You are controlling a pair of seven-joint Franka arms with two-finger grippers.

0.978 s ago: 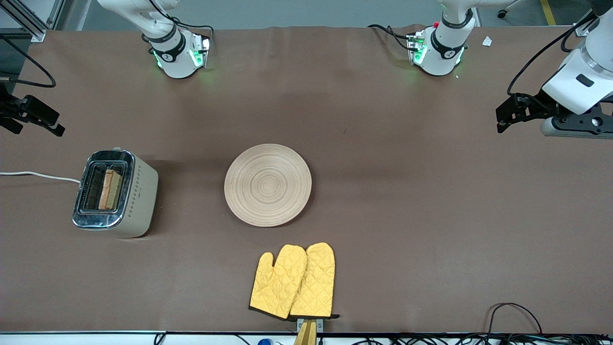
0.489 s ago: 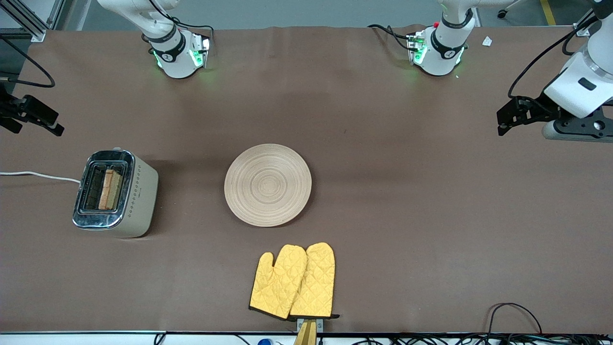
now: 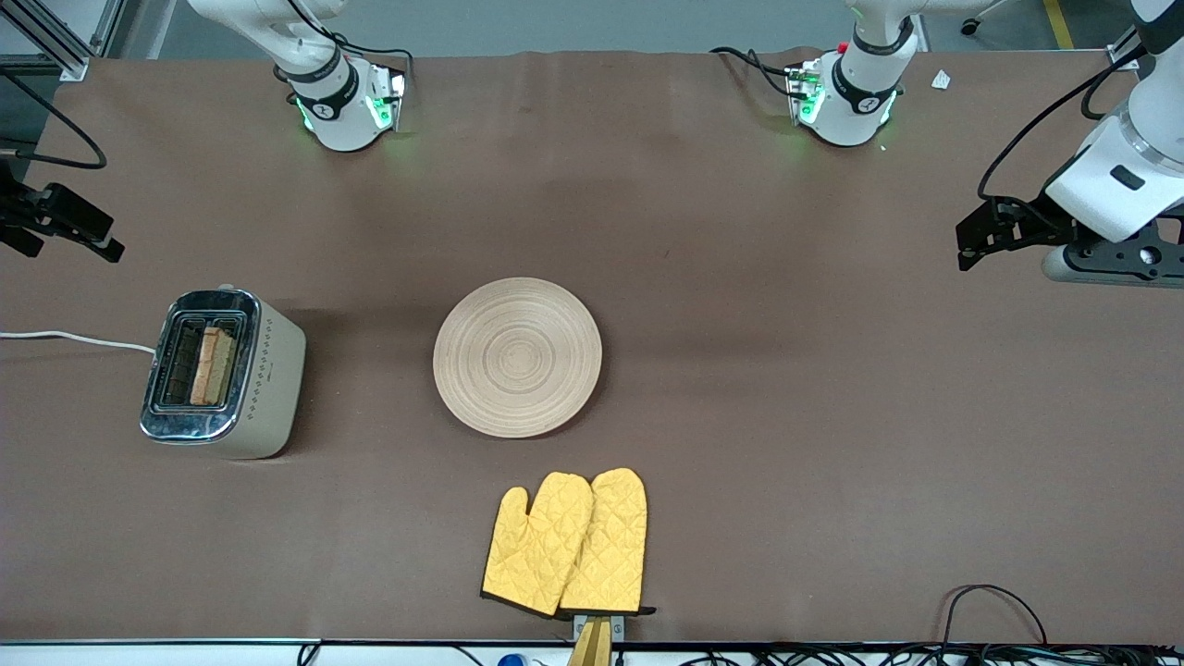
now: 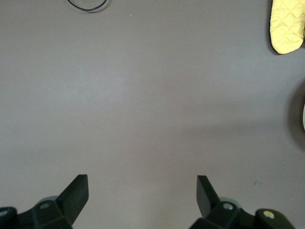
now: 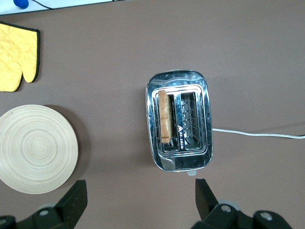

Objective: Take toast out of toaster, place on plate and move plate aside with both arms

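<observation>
Hovering open over table ends: left gripper, right gripper; toast standing in toaster, plate mid-table

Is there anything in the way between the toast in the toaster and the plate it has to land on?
Nothing visible. The toast stands in the toaster's slot nearer the plate, with only bare table between them. The oven mitts lie nearer the camera, off that path. Both grippers are open and away: right, left.

The left gripper dips slightly lower over the bare table at its own end (a small drift), its arm swinging a touch.
</observation>
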